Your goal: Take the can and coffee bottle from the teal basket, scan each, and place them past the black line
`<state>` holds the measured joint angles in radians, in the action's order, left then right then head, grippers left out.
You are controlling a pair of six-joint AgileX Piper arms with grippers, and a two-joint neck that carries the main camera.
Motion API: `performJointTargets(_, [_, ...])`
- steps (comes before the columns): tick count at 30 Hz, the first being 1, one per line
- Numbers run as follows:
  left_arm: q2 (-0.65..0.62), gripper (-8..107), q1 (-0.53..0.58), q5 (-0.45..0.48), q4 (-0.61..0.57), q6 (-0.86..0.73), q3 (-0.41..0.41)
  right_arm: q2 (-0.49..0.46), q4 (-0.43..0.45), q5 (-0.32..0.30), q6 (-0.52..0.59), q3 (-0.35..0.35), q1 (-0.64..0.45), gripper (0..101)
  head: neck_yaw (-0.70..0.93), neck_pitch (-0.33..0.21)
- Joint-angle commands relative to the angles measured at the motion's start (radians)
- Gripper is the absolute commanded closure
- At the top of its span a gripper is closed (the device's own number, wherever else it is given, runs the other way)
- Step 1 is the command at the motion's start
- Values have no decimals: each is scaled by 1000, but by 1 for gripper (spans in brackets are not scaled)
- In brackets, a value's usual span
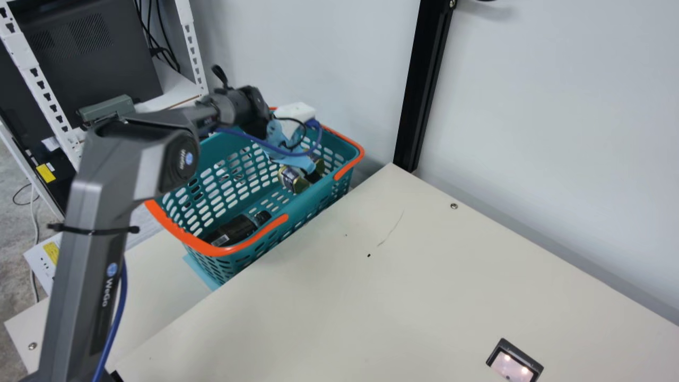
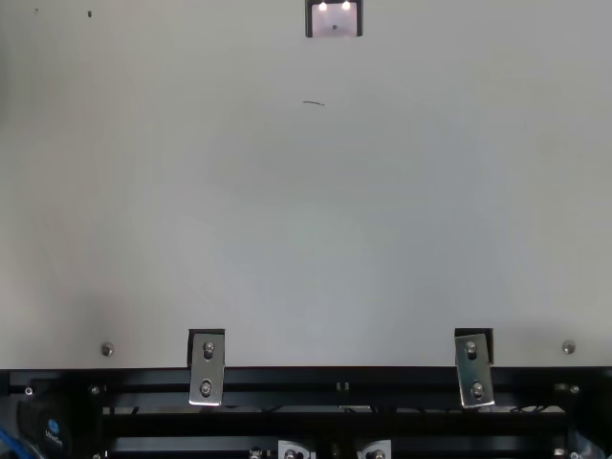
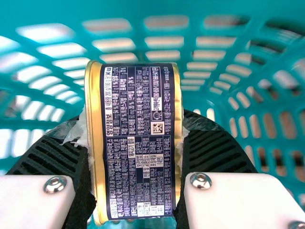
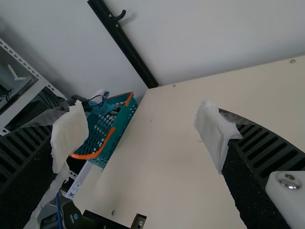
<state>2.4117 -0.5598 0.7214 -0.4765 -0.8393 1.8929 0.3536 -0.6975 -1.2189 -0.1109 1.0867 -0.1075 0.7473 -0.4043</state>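
While the left arm (image 1: 103, 212) slants up from 8 o'clock in the main view and over into the teal basket (image 1: 207, 249), its left pincer (image 1: 303, 172) is down inside, at the basket's 2 o'clock. State: grasping the can (image 1: 290, 179). Left wrist view has the same left pincer (image 3: 136, 138) at close range: one black ribbed finger to each side of the can, pressing on its gold rims, dark blue printed label between them, basket slots behind.

Coffee bottle (image 1: 236, 229): dark, lying on its side in the basket, around 7 o'clock, well apart from the can. The basket has orange handles (image 1: 212, 248) and sits just beside the bench (image 1: 339, 297), left of the main view's middle, toward 9 o'clock.

Right pincer (image 4: 143, 136): released, fingers wide apart, torn white wrapping (image 4: 213, 131) on the tips.

Scanner (image 1: 510, 367): black frame, pinkish lit window, on the bench, between 4 and 5 o'clock in the main view, at 12 o'clock in the top view. Black post (image 1: 423, 85) upright at 1 o'clock, main view. Short dark mark (image 2: 314, 102) on the bench near the scanner.
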Motion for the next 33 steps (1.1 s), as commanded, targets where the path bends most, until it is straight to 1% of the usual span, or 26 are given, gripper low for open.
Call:
performJointTargets(1, [-173,89,-17,-28,-137,-66,-137,0,0,0,0,0,0,0,11,-32])
performJointTargets(5, [-359,89,-55,-34,-266,-119,-280,0,0,0,0,0,0,0,11,-32])
performJointTargets(8, [-490,89,-86,-11,-340,-124,-374,0,0,0,0,0,0,0,11,-32])
performJointTargets(14, [-733,89,-148,96,-422,-34,-527,0,0,0,0,0,0,0,11,-32])
performJointTargets(19, [-912,89,-207,243,-447,93,-611,0,0,0,0,0,0,0,11,-32])
performJointTargets(25, [-1090,89,-299,476,-481,260,-664,0,0,0,0,0,0,0,11,-32])
performJointTargets(26, [-1115,89,-303,499,-496,290,-679,0,0,0,0,0,0,0,11,-32])
performJointTargets(29, [-1169,89,-255,499,-533,397,-735,0,0,0,0,0,0,0,11,-32])
performJointTargets(33, [-1234,89,-183,499,-588,555,-788,0,0,0,0,0,0,0,11,-32])
